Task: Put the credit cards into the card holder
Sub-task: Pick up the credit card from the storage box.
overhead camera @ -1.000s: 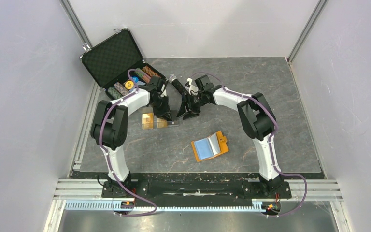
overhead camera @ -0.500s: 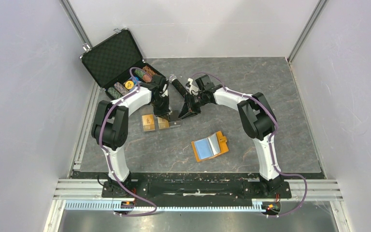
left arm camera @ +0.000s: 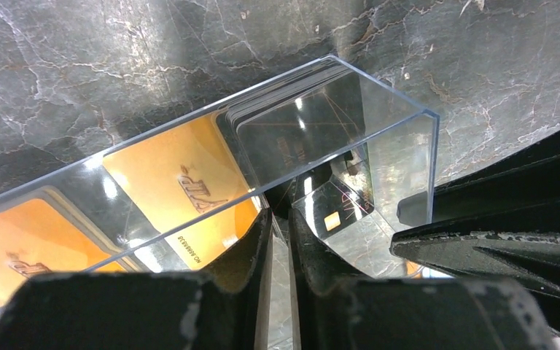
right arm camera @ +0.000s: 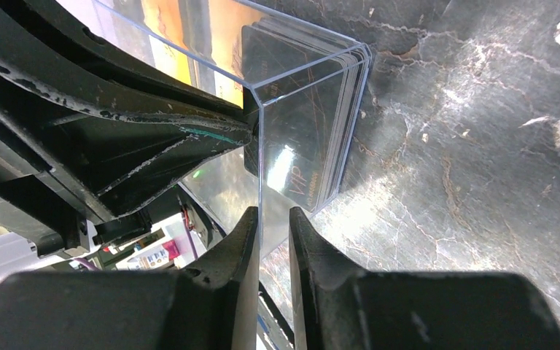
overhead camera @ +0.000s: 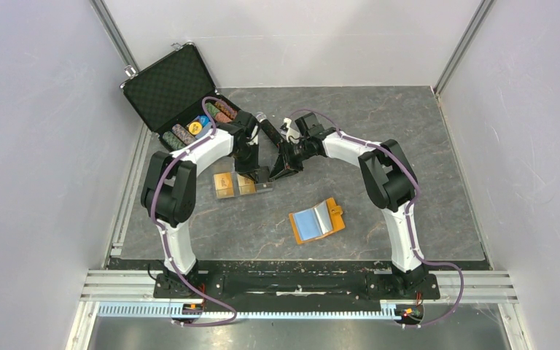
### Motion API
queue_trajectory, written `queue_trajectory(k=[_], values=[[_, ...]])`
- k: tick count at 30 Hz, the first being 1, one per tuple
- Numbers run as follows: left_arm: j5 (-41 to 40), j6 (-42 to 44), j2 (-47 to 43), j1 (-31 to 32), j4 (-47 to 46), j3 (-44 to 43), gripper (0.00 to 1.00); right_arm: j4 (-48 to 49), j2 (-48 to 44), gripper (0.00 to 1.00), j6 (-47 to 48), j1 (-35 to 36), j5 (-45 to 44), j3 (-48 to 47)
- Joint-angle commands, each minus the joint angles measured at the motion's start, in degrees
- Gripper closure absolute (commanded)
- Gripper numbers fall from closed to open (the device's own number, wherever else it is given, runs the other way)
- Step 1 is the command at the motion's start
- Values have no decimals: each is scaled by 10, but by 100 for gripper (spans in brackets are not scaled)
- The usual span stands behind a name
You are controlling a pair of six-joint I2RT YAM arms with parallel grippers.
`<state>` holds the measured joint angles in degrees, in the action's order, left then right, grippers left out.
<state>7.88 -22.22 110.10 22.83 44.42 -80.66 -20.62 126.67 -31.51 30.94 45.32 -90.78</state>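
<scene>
Gold credit cards [overhead camera: 224, 184] [left arm camera: 182, 189] and a stack of black credit cards [left arm camera: 299, 120] [right arm camera: 313, 146] sit inside a clear plastic box [overhead camera: 244, 184] [left arm camera: 397, 146] [right arm camera: 302, 95] on the table. My left gripper [overhead camera: 257, 175] [left arm camera: 279, 219] pinches a thin clear wall at the box's black-card end. My right gripper [overhead camera: 277, 173] [right arm camera: 272, 222] is shut on the clear end wall from the other side. The orange card holder [overhead camera: 317, 221] lies open, blue lining up, well in front of both grippers and untouched.
An open black foam-lined case [overhead camera: 179, 95] with stacks of chips stands at the back left, close behind my left arm. A black cylindrical object [overhead camera: 268, 131] lies between the two wrists. Metal frame posts and grey walls enclose the table.
Both grippers have closed from wide apart down onto the clear box's end walls. My left wrist has shifted slightly toward the back. The box and card holder have stayed put.
</scene>
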Motion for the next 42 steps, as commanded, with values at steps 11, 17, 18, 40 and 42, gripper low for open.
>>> queue_trajectory(k=[11, 17, 18, 40, 42], values=[[17, 23, 5, 19, 0, -51, 77, 7, -17, 81, 5, 21, -8, -8], [34, 16, -7, 18, -14, -53, 76, 6, -17, 81, 6, 22, -7, -6], [36, 13, -8, 18, -17, -52, 76, 5, -16, 81, 6, 21, -7, -6], [32, 46, 32, 25, 27, -79, 68, 7, -16, 81, 8, 21, -3, -4], [34, 37, 14, 25, 14, -74, 68, 6, -16, 81, 8, 21, -3, -6]])
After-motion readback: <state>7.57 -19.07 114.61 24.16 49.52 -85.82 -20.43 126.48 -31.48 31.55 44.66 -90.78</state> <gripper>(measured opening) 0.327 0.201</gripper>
